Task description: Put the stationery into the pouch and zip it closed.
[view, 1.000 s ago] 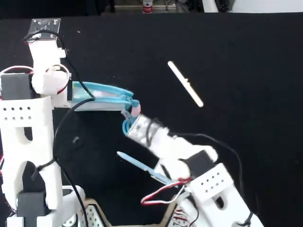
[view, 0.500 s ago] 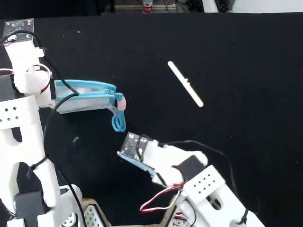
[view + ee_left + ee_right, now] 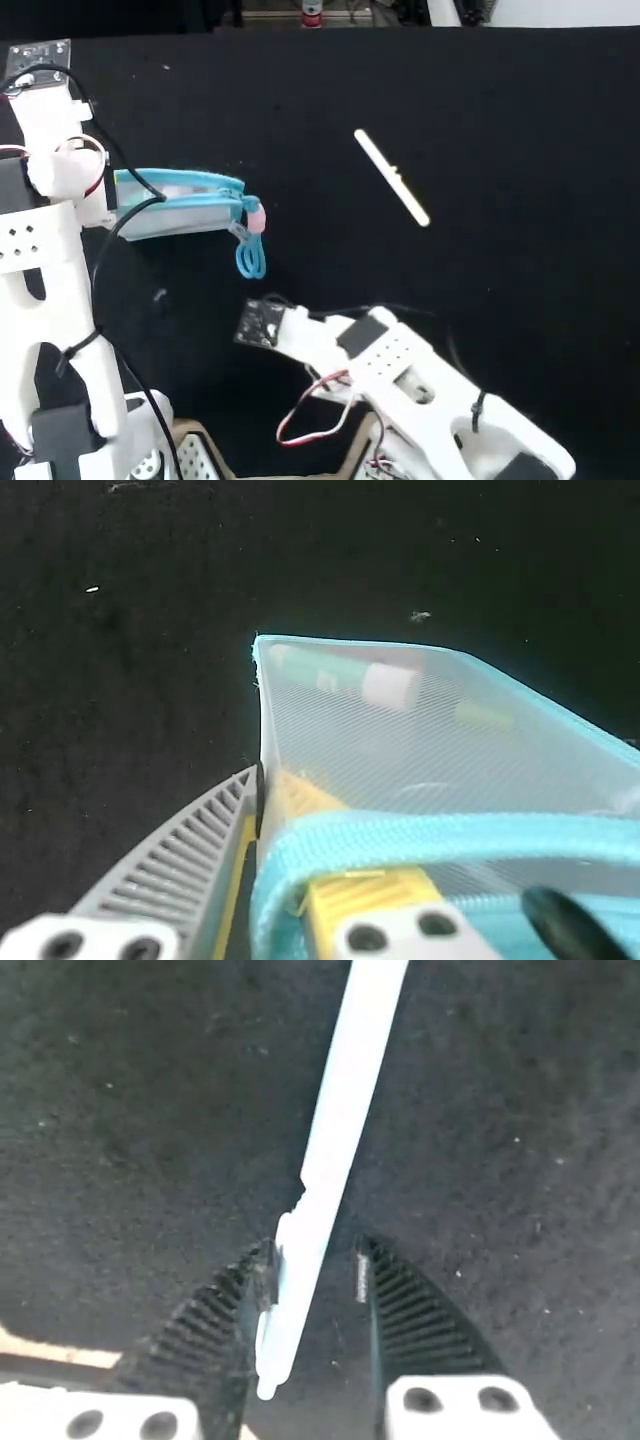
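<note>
A turquoise mesh pouch (image 3: 185, 205) lies at the left, its pink zipper pull (image 3: 256, 220) and blue loop (image 3: 250, 260) at its right end. My left gripper (image 3: 112, 205) is shut on the pouch's left end. In the left wrist view the pouch (image 3: 420, 750) holds several small items, and my left gripper (image 3: 258, 785) pinches its edge. My right gripper (image 3: 248, 322) sits low at the table's front. In the right wrist view it (image 3: 312, 1270) stands open astride a light blue pen (image 3: 340, 1110), which touches one finger. A white pen (image 3: 392, 177) lies farther back on the right.
The table (image 3: 520, 250) is covered in black cloth. The left arm's white body (image 3: 50, 300) stands along the left edge. Red and white wires (image 3: 310, 420) hang under the right arm near the front edge.
The left gripper pulled the pouch to the left, then held still. The right gripper left the zipper pull, moved toward the table's front and came down over the light blue pen.
</note>
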You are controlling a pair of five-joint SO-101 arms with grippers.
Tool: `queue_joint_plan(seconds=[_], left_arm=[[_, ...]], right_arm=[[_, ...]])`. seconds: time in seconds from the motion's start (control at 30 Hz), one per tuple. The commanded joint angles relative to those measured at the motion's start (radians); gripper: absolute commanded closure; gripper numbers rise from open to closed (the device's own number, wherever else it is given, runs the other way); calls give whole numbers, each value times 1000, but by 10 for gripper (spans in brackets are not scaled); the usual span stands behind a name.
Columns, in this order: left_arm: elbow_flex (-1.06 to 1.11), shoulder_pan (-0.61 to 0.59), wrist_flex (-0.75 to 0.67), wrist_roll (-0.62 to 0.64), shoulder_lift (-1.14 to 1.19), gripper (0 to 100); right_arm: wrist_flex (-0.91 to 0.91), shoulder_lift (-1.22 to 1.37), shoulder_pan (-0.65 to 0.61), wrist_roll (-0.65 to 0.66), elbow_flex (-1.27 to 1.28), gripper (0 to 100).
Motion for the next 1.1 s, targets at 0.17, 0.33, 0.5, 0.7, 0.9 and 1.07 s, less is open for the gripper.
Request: queue_joint_plan(seconds=[0.17,0.33,0.5,0.7,0.9,1.07], left_arm=[[-53,-15,-15,-8,-5,971],[-53,-15,-15,-8,-5,971],[-53,-8,-15,-8,-5,971],[-53,-13,-14,-8,-5,971],[-53,-8,-14,-8,-5,971],[-53,-7,-15,-8,-5,971]], right_arm=[[29,27,301,46,-127,987],[57,28,591,117,-274,987],[49,35,740,107,-343,983],[15,35,905,106,-369,903],[-77,36,1120,51,-338,897],[14,36,1077,32,-374,784]])
